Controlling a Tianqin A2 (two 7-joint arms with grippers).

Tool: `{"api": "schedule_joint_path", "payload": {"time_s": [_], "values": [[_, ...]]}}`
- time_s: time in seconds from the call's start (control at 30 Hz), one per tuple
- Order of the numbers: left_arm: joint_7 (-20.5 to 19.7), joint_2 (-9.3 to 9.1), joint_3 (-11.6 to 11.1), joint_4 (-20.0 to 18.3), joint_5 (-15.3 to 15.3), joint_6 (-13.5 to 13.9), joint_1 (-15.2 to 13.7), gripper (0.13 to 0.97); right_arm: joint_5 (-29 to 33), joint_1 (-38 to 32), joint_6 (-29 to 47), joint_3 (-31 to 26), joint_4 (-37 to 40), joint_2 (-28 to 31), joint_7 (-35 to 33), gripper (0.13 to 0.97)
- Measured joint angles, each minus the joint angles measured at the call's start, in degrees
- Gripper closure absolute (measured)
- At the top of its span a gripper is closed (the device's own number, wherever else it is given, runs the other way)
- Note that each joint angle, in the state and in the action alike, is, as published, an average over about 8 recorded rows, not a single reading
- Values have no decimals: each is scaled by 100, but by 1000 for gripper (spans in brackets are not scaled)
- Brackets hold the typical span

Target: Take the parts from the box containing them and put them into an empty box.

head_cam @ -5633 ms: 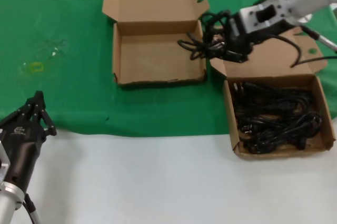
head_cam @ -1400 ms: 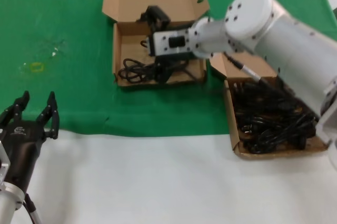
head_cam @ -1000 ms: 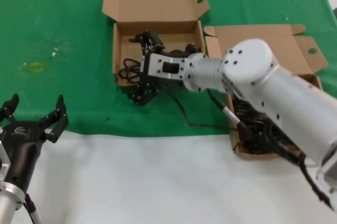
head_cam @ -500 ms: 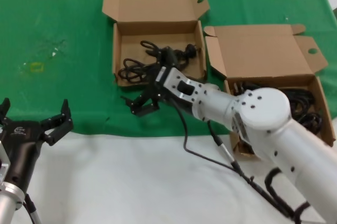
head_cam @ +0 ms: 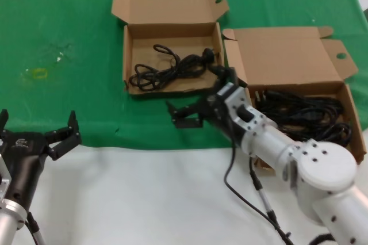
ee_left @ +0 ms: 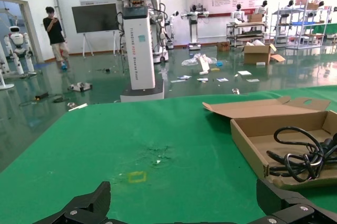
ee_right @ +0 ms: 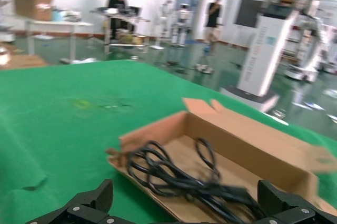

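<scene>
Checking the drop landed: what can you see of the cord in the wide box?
One thin black cord lies in loose, tangled loops on the floor of the wide brown cardboard box, stretched from its left wall toward the right rear corner, where a moulded plug end rests. Nothing grips it; the right gripper, open, is outside the box's front edge.

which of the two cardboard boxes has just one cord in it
The wide, low box with the short lid, farther from the robot, holds a single coiled cord. The squarish box with the tall lid, on the robot's right, holds a heap of cords.
</scene>
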State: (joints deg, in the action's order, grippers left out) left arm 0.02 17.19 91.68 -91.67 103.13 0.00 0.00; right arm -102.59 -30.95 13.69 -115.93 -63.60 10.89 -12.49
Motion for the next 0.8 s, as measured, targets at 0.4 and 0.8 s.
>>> {"api": "schedule_joint_path", "payload": {"time_s": [0.4,0.8], "values": [[-2,0,0,0,0,0,0,132,-24,1351,-595,1057,-1224,274,544,129],[-2,0,0,0,0,0,0,132,-46,2627,-1160,2059,-2384,535,1059,129]]}}
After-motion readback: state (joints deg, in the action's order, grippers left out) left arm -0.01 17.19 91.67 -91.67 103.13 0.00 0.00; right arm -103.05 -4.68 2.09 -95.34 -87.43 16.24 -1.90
